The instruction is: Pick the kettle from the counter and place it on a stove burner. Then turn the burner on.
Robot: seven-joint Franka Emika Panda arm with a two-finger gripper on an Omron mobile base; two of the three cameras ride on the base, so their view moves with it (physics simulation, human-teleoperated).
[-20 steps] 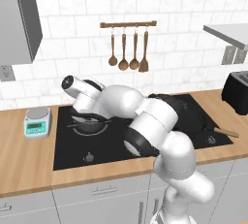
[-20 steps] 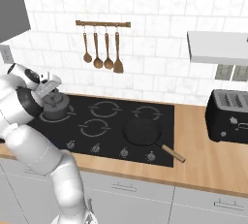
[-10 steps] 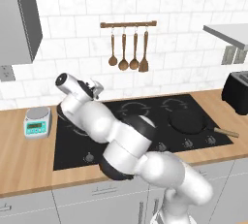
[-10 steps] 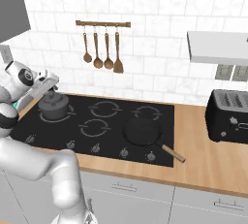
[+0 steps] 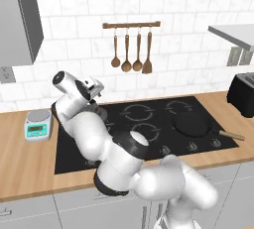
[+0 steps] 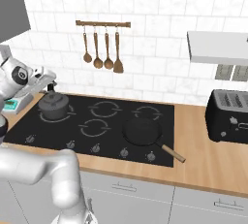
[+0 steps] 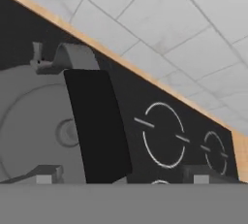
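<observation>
Kettle (image 6: 54,105) sits upright on the stove burner (image 6: 42,118) at the cooktop's (image 6: 160,131) back left corner — placement looks complete. Gripper (image 6: 47,83) hovers just above its handle (image 7: 97,126), jaws spread wide and holding nothing — burner not yet lit

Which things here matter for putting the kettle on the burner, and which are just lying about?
Job: kettle, stove burner, counter, gripper.
Lying about: frying pan, toaster, scale, hanging spoons.
</observation>
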